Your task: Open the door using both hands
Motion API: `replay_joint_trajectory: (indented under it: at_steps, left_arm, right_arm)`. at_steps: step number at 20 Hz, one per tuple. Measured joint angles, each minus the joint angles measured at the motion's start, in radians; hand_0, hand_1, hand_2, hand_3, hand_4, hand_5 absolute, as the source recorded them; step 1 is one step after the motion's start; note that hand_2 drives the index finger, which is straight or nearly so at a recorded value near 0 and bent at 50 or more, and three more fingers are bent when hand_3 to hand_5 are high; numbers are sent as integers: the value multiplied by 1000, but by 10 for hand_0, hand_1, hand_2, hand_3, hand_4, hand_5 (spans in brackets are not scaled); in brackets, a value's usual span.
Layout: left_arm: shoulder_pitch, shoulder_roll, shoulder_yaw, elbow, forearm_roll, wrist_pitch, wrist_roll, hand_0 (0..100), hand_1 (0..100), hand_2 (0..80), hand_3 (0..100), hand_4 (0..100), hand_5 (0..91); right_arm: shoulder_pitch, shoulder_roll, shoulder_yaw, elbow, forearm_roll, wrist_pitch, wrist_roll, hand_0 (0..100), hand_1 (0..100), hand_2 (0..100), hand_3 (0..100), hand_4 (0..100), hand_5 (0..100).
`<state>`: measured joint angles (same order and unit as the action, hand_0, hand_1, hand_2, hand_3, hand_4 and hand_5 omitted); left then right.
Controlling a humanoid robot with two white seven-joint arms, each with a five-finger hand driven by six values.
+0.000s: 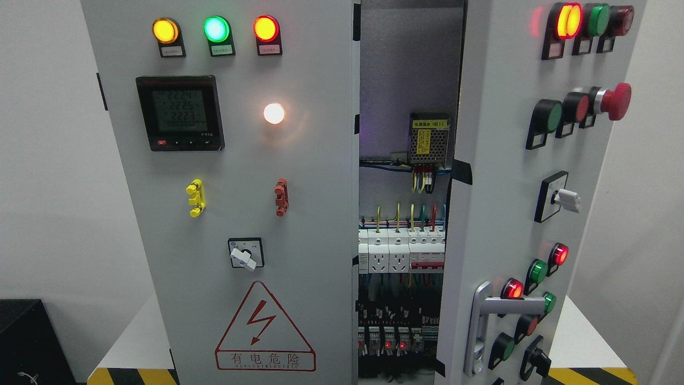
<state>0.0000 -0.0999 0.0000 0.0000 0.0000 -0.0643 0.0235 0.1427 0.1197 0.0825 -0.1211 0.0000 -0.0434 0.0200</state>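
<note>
From my station I saw neither robot hand, so I could not tell whether either was released, clenched or grasping anything, and I had no robot hand to place things against. The right door [507, 214] stood swung open, its edge toward the camera, its silver handle [483, 321] low among lit buttons [558, 254]. The left door [235, 214] stayed shut, carrying three lamps [216, 29], a meter [180, 112] and a warning triangle [264, 331]. Inside the cabinet [406, 69] I saw a power supply [429, 139], coloured wires [411, 214], breakers [401, 254] and small red lights at the bottom. The cabinet stood on a white tabletop [582, 337].
</note>
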Motion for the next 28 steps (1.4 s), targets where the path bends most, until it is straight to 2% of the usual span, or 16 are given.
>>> replay_joint_trajectory:
  at_steps: [14,17,23,26,28]
  left_arm:
    - [0,0,0,0,0,0,0,120,556,0,0,0,0]
    - [26,6,5,-27,13,-3,-21,120,556,0,0,0,0]
    - [154,81,40,-270,124,10,-85,120,556,0,0,0,0]
    - [205,149,87,-444,211,11,-160,120,556,0,0,0,0]
    - [233,207,119,-563,290,14,-193,120,556,0,0,0,0]
  right_arm:
    - [0,0,0,0,0,0,3,100,130,0,0,0,0]
    - [0,0,0,0,0,0,4,100,130,0,0,0,0]
    - [0,0,0,0,0,0,0,100,130,0,0,0,0]
    - [0,0,0,0,0,0,0,100,130,0,0,0,0]
    - [0,0,0,0,0,0,0,100,130,0,0,0,0]
